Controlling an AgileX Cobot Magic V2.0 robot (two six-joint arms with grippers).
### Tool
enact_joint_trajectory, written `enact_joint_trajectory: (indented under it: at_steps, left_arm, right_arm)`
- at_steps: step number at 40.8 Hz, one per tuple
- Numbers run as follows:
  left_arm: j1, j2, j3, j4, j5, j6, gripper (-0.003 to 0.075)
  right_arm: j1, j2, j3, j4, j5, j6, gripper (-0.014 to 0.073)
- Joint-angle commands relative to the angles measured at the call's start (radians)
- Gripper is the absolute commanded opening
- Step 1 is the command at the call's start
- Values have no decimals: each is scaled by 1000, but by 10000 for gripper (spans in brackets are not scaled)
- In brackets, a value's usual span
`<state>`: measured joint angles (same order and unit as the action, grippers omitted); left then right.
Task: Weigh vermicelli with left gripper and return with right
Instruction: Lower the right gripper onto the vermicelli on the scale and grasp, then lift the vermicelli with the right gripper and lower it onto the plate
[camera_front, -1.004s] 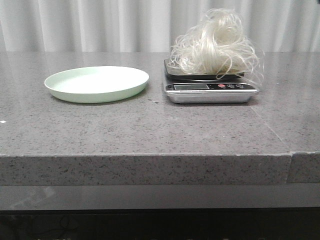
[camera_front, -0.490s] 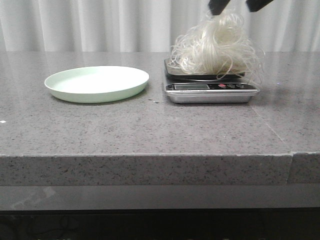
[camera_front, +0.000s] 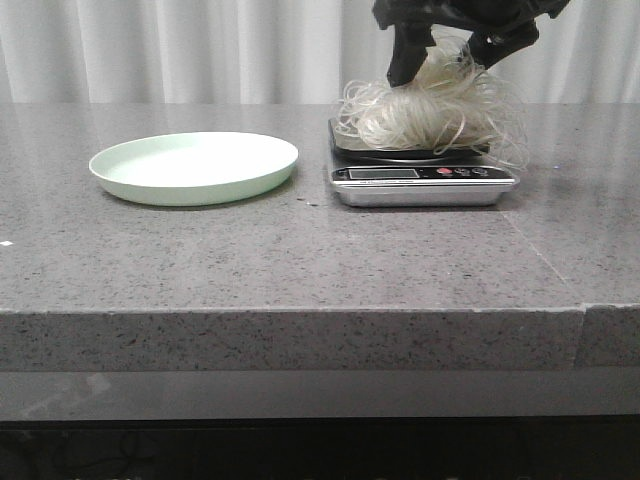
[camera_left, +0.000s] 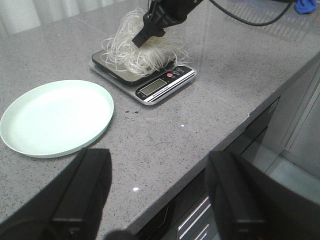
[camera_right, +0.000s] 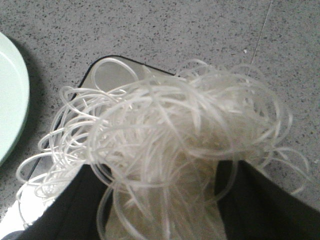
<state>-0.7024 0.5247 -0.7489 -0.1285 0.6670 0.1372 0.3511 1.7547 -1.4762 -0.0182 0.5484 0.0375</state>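
Vermicelli (camera_front: 430, 115) sits on the scale (camera_front: 420, 180); the right gripper (camera_front: 450, 55) straddles it with fingers spread, holding nothing. Next: close, lift toward the plate (camera_front: 195, 168).

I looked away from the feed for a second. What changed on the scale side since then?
The right gripper came down from above into the vermicelli, its fingers either side of the top and pressing the pile lower; the jaws look open, with no lift yet. The scale, plate and left gripper stayed put.
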Motion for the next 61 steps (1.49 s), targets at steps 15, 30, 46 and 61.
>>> enact_joint_trajectory:
  at_steps: [15,30,46,61]
  left_arm:
    - [0,4,-26,-9,-73,-1,470]
    - [0,4,-26,-9,-73,-1,470]
    - [0,4,-26,-9,-73,-1,470]
    - [0,4,-26,-9,-73,-1,470]
  right_arm:
    - [4,-42,-65,-2,9,-3,190]
    - [112,-43,-311,-2,109,-3,190]
    - [271,-16,-396,-2,-126,-3,190]
    - [339,145,-396,-2,-198,-3,193]
